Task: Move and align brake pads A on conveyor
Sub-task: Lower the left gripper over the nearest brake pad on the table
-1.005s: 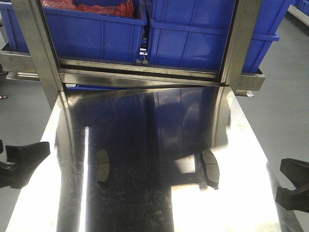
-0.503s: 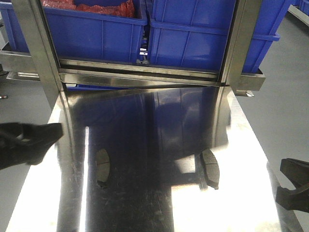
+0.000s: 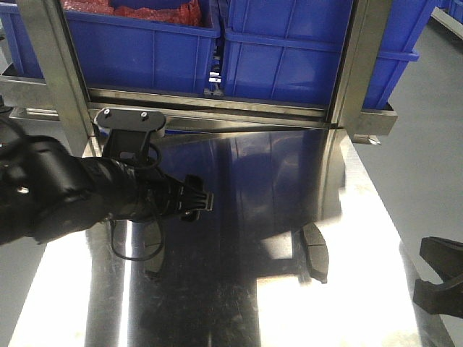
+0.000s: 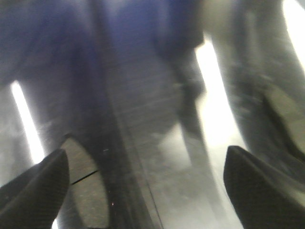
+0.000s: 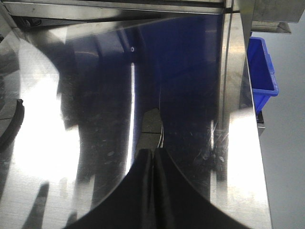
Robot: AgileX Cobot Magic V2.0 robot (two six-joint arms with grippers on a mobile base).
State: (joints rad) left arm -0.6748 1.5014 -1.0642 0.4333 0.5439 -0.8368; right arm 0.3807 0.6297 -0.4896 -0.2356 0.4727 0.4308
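on the steel tabletop (image 3: 325, 318), right brake pad (image 3: 316, 251) lies flat w/ long axis running near-to-far, just ahead of right tool (image 5: 153, 157), which is pressed together & empty. left pad (image 4: 86, 191), same heading, sits within the spread left tool (image 4: 147, 152), beside one fingertip.

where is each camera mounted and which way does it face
Left wrist: on the left arm, looking down at the table; open left end effector, left pad between its fingers.
Right wrist: on the right arm, facing forward along the table; shut right end effector at bottom centre, right pad ahead.
Front: on the robot, facing forward and down over the table to blue bins; left arm reaches across, right end effector at lower right.
Shared: front and right wrist show the right pad.
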